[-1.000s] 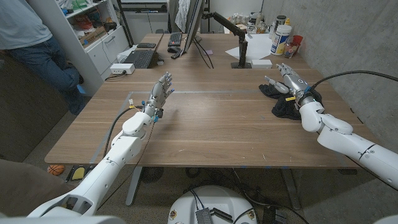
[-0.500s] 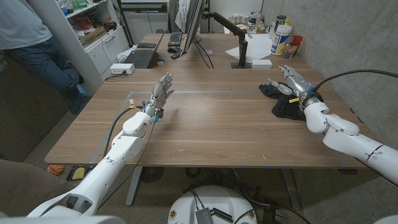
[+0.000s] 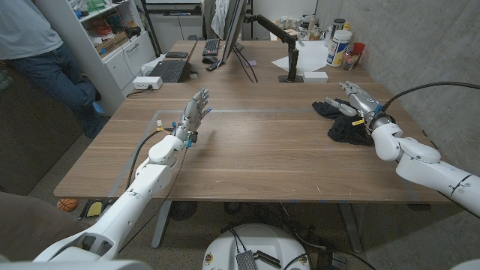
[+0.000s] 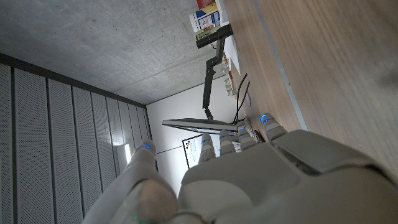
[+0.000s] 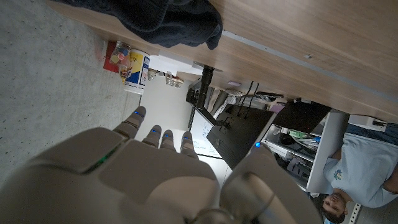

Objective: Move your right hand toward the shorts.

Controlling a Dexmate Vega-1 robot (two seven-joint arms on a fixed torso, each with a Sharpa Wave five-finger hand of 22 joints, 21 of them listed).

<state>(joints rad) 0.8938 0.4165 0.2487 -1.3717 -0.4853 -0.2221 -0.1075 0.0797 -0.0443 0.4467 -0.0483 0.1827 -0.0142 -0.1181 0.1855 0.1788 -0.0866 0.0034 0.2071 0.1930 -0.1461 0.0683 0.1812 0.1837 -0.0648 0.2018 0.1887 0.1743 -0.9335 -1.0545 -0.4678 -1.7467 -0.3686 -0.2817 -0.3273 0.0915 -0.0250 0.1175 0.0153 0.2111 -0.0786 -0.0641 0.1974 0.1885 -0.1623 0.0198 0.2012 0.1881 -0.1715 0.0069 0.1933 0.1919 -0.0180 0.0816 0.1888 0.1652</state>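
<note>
Dark shorts [image 3: 343, 124] beneath right hand [image 3: 357, 100], fingers spread

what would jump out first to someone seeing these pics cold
Two white robot arms reach over a wooden table. The right hand hovers open at the dark shorts crumpled near the table's right edge, while the left hand is raised with fingers spread over bare wood on the left. At the far end sit a monitor and a laptop, with a person standing at the upper left.
</note>
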